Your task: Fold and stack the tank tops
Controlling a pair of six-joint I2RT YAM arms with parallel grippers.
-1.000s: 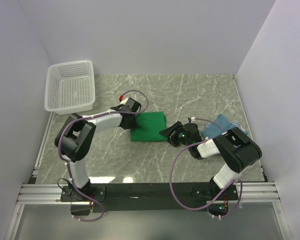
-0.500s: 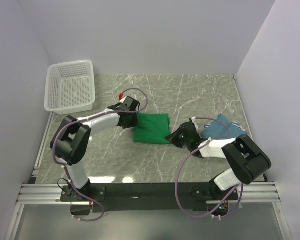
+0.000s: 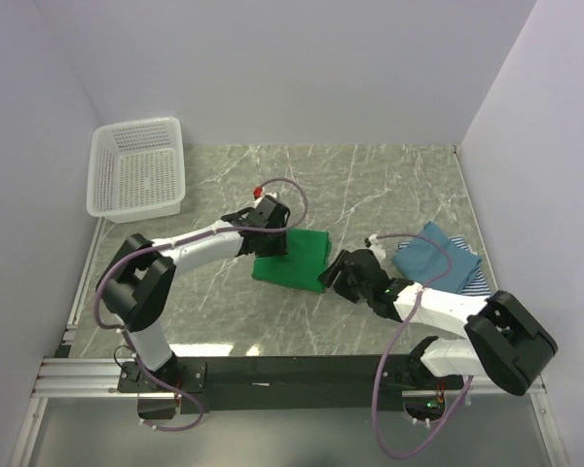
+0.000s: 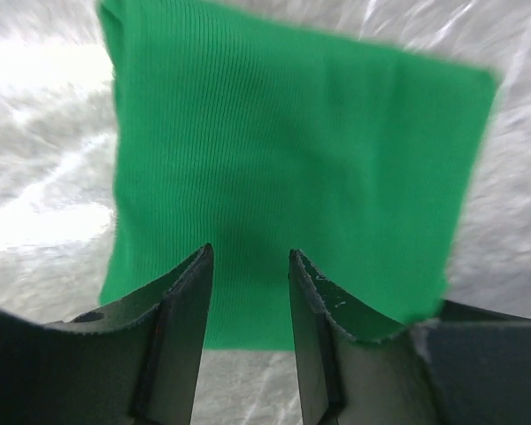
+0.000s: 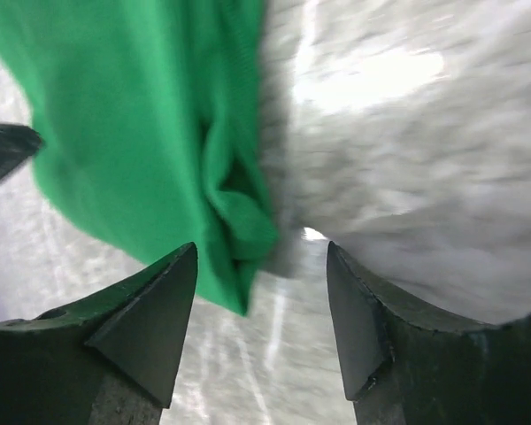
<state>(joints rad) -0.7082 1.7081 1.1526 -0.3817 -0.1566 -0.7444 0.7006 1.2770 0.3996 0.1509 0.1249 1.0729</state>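
The folded bright green cloth tank top (image 3: 294, 261) lies flat on the grey marbled worktop (image 3: 370, 185) at the centre of my overhead view. My left arm stretches rightward from its elbow at mid-left. The left end effector (image 4: 248, 257) tips down over the top's left side, jaws parted, gripping nothing. My right arm lies low, reaching in from the lower right. The right end effector (image 5: 261, 252) sits at the top's right edge, jaws wide and empty. A teal-blue cloth top (image 3: 430, 255) rests at the right, over a navy-and-white striped top (image 3: 475, 282).

Green top (image 3: 292, 259), teal top (image 3: 434, 253), striped top (image 3: 475, 282) (navy-and-white).
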